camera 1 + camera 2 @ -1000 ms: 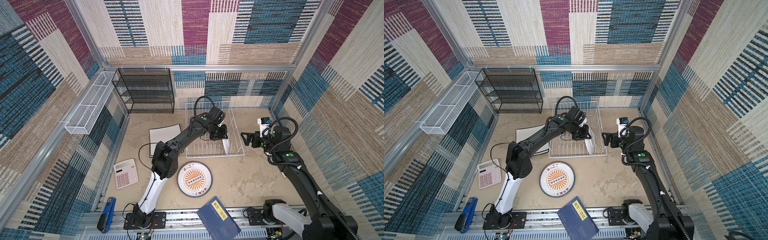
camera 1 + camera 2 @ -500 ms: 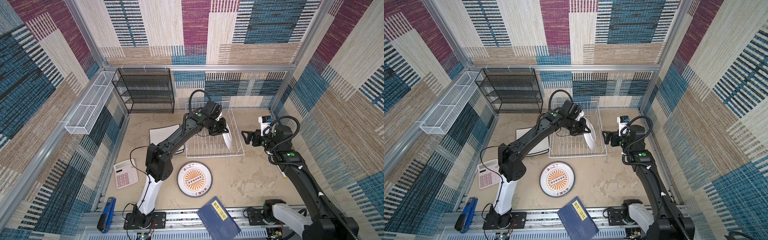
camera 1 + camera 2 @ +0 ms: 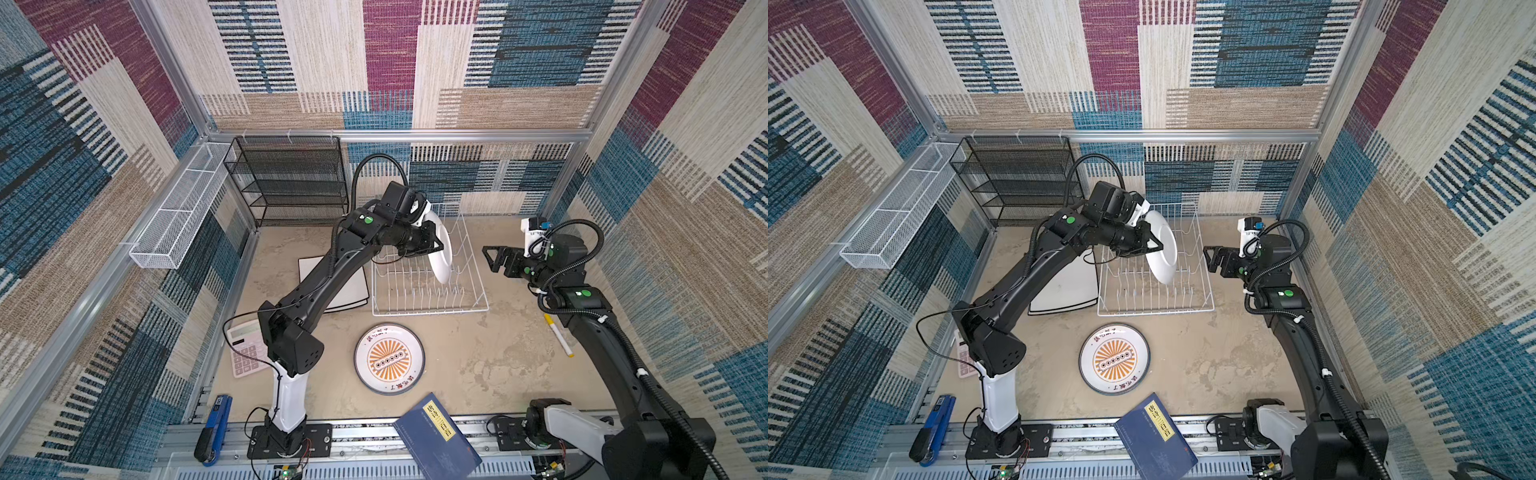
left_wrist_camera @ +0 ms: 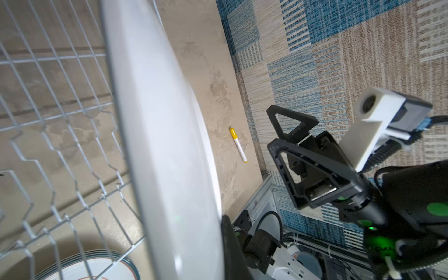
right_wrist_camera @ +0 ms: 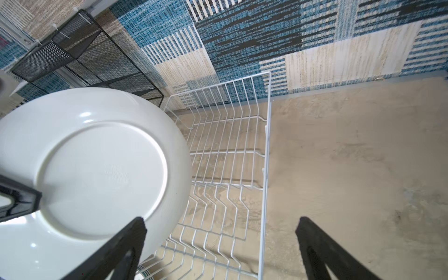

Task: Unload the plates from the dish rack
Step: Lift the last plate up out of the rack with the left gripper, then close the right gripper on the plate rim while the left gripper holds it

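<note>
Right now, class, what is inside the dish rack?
Only bare tines show; the left gripper holds a round white plate over the dish rack. The plate covers some tines.

held plate (image 3: 1163, 249): front face unseen in all views | left gripper (image 3: 434, 248): contact with rim unclear in both top views | square plate (image 3: 1071, 293), calculator (image 3: 243, 357): part-covered by left arm (image 3: 316, 282) | orange plate (image 4: 97, 266): cut by left wrist view edge | marker (image 3: 559, 334): lettering too small to read

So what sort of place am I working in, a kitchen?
Probably a robot test cell, not a kitchen: carpet-tile walls on an aluminium frame box in the table, a mounting rail runs along its front, and the dish rack shares it with a calculator and a marker.
</note>
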Robot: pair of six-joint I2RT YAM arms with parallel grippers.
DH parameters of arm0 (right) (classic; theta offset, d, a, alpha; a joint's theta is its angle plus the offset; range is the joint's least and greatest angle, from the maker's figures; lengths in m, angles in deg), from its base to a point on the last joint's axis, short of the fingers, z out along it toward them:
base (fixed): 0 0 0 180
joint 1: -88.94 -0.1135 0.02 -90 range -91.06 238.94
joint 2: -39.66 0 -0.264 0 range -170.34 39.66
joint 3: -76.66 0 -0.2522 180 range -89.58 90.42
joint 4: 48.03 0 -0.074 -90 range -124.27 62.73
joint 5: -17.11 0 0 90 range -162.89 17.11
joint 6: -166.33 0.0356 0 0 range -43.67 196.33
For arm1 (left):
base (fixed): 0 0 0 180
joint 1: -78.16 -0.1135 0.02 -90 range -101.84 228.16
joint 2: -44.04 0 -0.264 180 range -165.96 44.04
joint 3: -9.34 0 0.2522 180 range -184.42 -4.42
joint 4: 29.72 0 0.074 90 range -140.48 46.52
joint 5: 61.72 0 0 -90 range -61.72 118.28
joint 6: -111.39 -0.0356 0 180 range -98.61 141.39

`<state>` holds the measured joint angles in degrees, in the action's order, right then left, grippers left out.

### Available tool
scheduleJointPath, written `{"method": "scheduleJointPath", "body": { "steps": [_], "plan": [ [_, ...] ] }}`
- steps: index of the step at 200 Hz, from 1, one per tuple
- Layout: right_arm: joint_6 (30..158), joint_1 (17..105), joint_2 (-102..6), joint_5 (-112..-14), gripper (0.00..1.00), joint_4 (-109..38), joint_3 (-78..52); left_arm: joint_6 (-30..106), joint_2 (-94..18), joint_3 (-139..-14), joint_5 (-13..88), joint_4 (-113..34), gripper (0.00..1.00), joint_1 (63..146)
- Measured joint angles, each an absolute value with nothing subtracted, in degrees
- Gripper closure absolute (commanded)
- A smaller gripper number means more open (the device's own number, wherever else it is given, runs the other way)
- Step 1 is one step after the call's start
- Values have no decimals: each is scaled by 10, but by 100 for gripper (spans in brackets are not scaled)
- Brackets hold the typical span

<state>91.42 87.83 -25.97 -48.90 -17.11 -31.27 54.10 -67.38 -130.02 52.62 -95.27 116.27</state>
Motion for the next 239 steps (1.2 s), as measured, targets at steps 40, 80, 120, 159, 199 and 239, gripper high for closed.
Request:
{"method": "scheduleJointPath", "body": {
  "steps": [40, 80, 120, 159, 199, 239],
  "plan": [
    [973, 878, -318, -401, 0, -161, -243, 414, -626, -1284, 472, -996, 100, 1164],
    [1022, 878, -366, -307, 0, -160, -171, 276, -573, -1232, 386, -1014, 100, 1175],
    [1057, 875, -385, -263, 2, -168, -140, 153, -536, -1137, 285, -1006, 100, 1214],
    [1065, 858, -404, -260, 4, -160, -124, 67, -506, -1063, 176, -951, 100, 1255],
    [1064, 835, -412, -262, 5, -144, -124, -29, -469, -962, 96, -850, 100, 1305],
    [1063, 812, -432, -267, 11, -125, -123, -103, -456, -905, 15, -759, 100, 1333]
  ]
}}
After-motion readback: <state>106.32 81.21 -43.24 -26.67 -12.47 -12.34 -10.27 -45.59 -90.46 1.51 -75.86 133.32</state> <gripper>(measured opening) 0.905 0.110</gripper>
